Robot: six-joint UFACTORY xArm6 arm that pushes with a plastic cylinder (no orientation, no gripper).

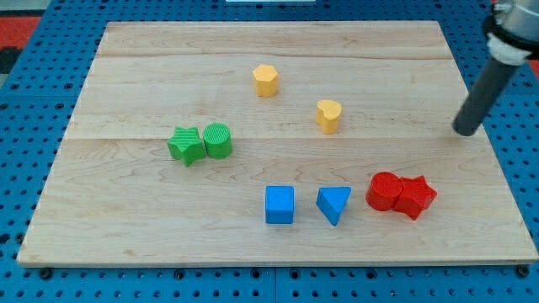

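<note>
Nearest the view's bottom, a blue cube point(280, 204), blue triangle point(334, 203) and touching red cylinder point(385, 190) and red star point(416, 197) are seen. Farther up, a green star point(185, 145) touches a green cylinder point(218, 140); beyond lie a yellow heart point(328, 115) and yellow hexagon point(266, 80). No claw is fitted, so nothing is held: my tip point(464, 131) is set down on the wooden board point(135, 227) at the view's right, well apart from all blocks, the red star nearest.

My tip point(464, 132) stands near the bench's point(126, 210) right edge, well apart from every block. Nearest are the red pair point(401, 194), touching, toward the bottom-right corner. Gaps separate the yellow blocks point(328, 116) mid-bench and the blue blocks point(280, 204) near the bottom edge.
</note>
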